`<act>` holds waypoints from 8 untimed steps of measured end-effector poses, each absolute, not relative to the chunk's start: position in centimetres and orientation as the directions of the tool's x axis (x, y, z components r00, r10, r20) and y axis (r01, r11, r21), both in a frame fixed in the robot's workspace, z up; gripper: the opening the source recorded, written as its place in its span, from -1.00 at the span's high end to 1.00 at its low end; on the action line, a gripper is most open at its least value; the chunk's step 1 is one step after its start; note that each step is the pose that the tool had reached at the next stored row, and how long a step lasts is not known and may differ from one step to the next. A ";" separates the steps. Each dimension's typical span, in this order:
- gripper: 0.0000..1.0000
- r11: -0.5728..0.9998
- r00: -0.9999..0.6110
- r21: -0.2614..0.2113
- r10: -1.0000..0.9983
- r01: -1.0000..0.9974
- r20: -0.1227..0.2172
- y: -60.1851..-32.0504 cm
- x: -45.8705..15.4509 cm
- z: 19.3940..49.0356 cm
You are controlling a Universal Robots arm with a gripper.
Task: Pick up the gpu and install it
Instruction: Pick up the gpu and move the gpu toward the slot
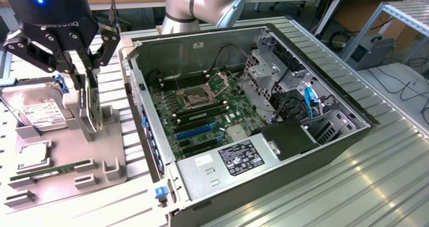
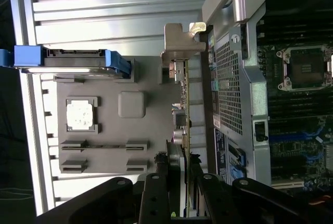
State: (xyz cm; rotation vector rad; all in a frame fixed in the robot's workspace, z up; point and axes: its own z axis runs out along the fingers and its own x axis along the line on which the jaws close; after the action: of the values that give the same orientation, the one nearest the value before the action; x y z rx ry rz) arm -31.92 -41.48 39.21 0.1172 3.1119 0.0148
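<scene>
The gpu is a thin green card with a silver end bracket. It stands upright on edge over the grey holder tray, at the exterior view's left of the open computer case. My black gripper comes down from above, one finger on each face of the card, shut on it. In the wrist view the gpu shows edge-on between my fingertips, at the gripper, and its bracket points away. Whether the card's lower edge is clear of the holder cannot be told.
On the tray lie a silver hard drive, a square processor chip and a slim RAM stick. Inside the case the motherboard lies exposed with one blue card slot. The case's side wall stands between tray and board.
</scene>
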 end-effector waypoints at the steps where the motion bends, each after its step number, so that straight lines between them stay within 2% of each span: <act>1: 0.47 0.997 -0.997 0.010 0.075 0.075 -0.027 -41.5 -31.9 39.3; 8: 0.47 0.997 -0.997 0.010 0.075 0.075 -0.027 -41.5 -31.9 39.6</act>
State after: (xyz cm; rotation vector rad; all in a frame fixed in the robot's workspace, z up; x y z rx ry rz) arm -31.92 -41.48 39.59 0.1172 3.1119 0.0143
